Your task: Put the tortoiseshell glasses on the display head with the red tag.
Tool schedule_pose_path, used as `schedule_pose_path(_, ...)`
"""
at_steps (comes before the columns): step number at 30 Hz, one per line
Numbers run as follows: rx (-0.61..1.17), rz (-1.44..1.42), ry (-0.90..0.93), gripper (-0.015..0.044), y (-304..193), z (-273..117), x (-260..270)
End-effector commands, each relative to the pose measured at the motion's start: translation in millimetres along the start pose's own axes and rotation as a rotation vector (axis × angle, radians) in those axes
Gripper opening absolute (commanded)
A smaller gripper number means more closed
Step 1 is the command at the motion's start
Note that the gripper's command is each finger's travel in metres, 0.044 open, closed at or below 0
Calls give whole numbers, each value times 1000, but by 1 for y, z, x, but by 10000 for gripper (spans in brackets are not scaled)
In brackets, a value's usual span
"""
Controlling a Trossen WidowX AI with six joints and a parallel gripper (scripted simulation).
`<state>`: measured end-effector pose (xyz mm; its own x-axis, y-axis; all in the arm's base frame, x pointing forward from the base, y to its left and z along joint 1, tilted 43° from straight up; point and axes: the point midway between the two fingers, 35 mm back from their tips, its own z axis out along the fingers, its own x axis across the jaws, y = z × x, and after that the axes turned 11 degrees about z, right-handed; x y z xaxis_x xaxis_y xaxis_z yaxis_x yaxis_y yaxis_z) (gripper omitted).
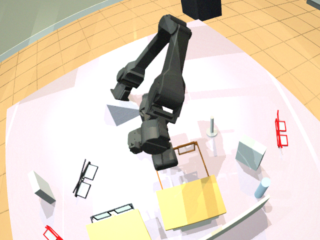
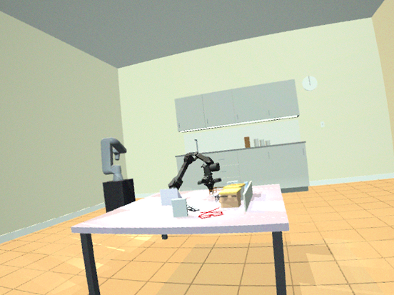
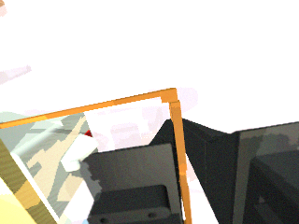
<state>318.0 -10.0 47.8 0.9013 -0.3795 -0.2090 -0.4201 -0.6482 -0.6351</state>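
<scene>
Half done, probably: end effector (image 1: 165,159) (image 2: 210,185) (image 3: 173,123) clamped on thin orange-brown tortoiseshell glasses (image 1: 202,159) (image 2: 211,193) (image 3: 93,107), just before the right-hand yellow-topped display head (image 1: 191,202) (image 2: 238,185) (image 3: 7,207); left to do: seating, straightening, release.

White-topped table (image 1: 64,124) (image 2: 180,228) on dark legs: red glasses (image 1: 278,134) lay near one side edge, folded black glasses (image 1: 83,178) (image 2: 192,209) toward the opposite side, and a second red pair (image 1: 52,233) (image 2: 211,213) near a corner.
</scene>
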Motion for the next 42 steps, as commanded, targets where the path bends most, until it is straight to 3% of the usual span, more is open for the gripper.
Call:
schedule_pose_path(1,5,8,-8,0,-1,2,5)
schedule_pose_path(42,5,5,-7,0,-13,4,62)
